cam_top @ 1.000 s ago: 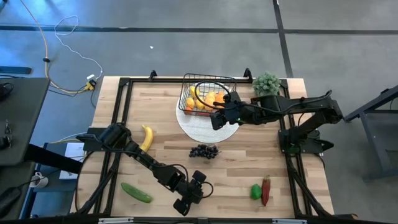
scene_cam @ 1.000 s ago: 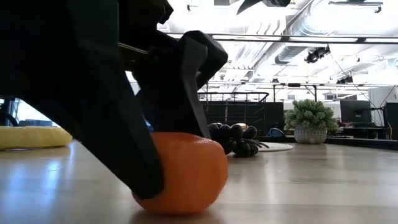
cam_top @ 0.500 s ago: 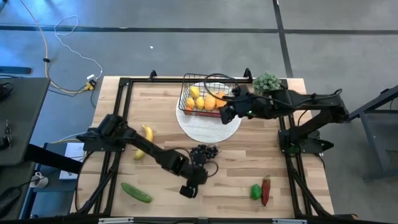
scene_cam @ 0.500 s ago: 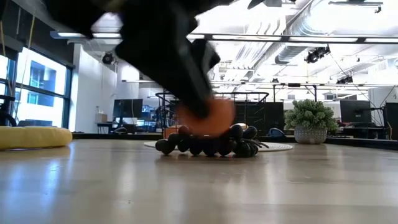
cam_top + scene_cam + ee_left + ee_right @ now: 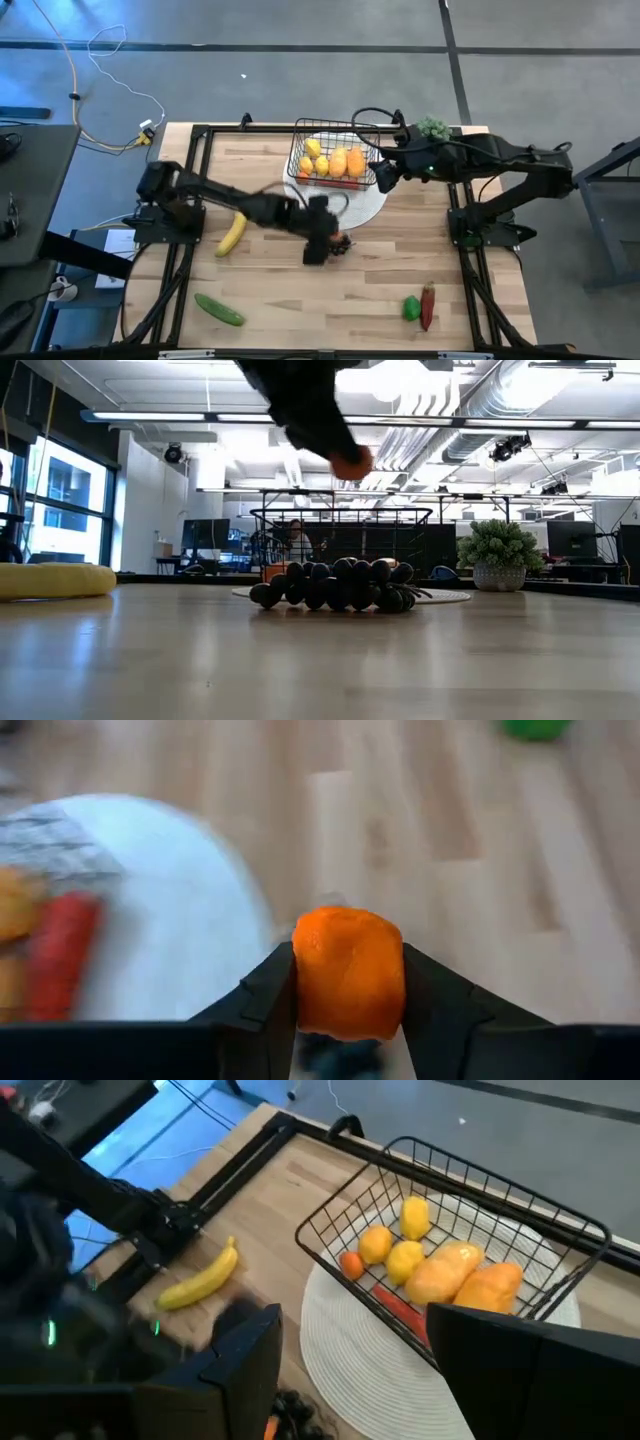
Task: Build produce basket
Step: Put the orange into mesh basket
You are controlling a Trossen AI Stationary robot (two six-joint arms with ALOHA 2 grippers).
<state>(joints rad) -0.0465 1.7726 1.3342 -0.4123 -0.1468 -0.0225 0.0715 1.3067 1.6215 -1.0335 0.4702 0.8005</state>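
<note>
The right gripper (image 5: 384, 177) is hanging just beside the basket (image 5: 372, 163), crowding that wall. The basket's top is lying open, with the grapes (image 5: 335, 586) sitting near its front.

The left arm reaches out long across the table from its base at the left edge. The left gripper (image 5: 331, 238) sits up off the wood near the middle — its two dark fingers (image 5: 262, 1000) squeeze an orange (image 5: 348, 972) between them.

The right arm stretches in from the right side. The right gripper (image 5: 386, 176) is about half open — nothing between its fingers.
</note>
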